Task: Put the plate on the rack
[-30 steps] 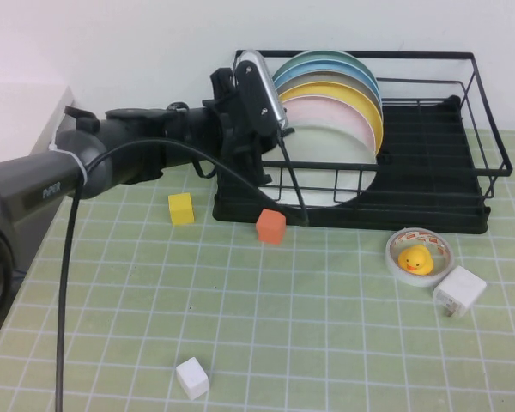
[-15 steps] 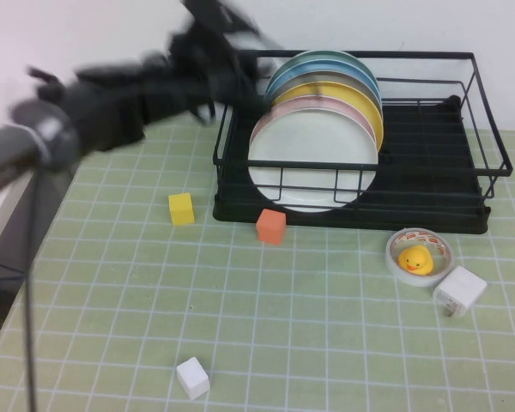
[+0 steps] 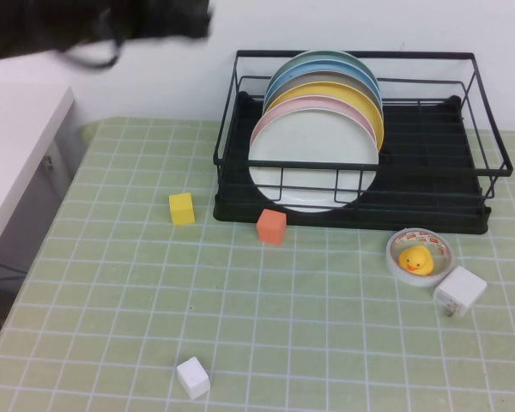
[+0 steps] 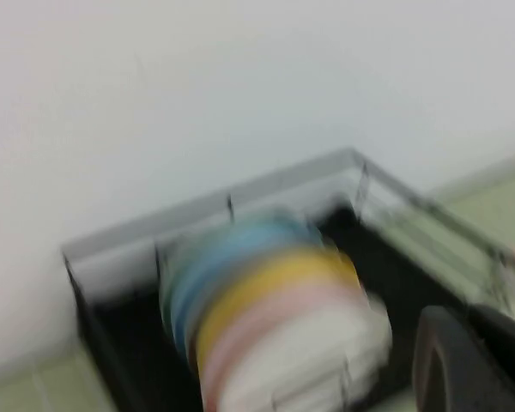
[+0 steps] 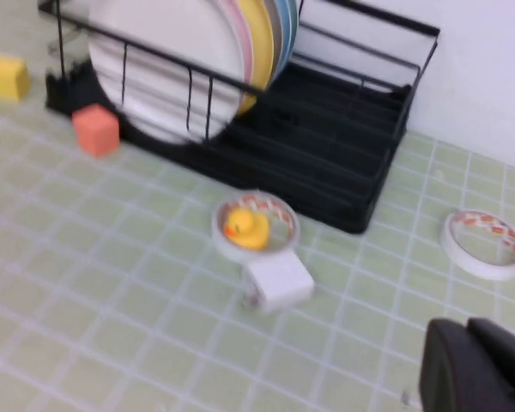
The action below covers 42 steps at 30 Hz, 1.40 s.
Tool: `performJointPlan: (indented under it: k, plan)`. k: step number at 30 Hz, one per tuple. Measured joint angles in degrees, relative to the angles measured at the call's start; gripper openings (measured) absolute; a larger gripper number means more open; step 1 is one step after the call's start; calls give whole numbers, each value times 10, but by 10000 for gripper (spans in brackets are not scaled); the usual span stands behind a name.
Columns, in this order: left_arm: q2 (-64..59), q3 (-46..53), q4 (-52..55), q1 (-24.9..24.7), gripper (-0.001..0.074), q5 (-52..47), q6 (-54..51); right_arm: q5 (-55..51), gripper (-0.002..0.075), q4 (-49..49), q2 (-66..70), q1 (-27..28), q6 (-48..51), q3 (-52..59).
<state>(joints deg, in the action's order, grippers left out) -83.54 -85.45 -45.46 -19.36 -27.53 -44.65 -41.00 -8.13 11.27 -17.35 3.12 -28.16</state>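
The pale mint-white plate (image 3: pixel 313 159) stands upright at the front of a row of pink, yellow and blue plates in the black wire rack (image 3: pixel 429 184). My left gripper (image 3: pixel 193 17) is a dark blur at the top left of the high view, well clear of the rack and holding nothing. In the left wrist view the gripper (image 4: pixel 476 360) looks shut, with the plate (image 4: pixel 300 360) and rack (image 4: pixel 120 343) below it. My right gripper (image 5: pixel 472 369) is shut and empty over the mat, away from the rack (image 5: pixel 343 129) and plate (image 5: pixel 163 60); it is out of the high view.
On the green grid mat lie a yellow cube (image 3: pixel 181 209), an orange cube (image 3: pixel 271 226), a white cube (image 3: pixel 192 378), a tape roll holding a yellow duck (image 3: pixel 419 257) and a white adapter (image 3: pixel 459 290). Another tape roll (image 5: pixel 483 243) lies further right. A white table (image 3: pixel 17 146) stands left.
My left arm has pulled up and back to the left, from beside the rack's left end to the top left corner. The plate stays standing in the rack.
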Motion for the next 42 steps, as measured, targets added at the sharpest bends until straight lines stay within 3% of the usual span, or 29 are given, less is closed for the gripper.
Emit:
performJointPlan:
  k: [6,10,25,34,42]
  plan:
    - [68,37,318,9,0,-238,291,56,0,77,73,0,-8,0]
    - [122,116,407,9,0,-263,374,58,0,146,137,0,56,0]
    - [512,547,409,9,0,-32,414,24,0,149,159,0,112,10]
    - [696,648,407,9,0,-4,413,19,0,159,113,0,113,47]
    - [728,667,399,9,0,6,413,7,0,191,114,0,113,50]
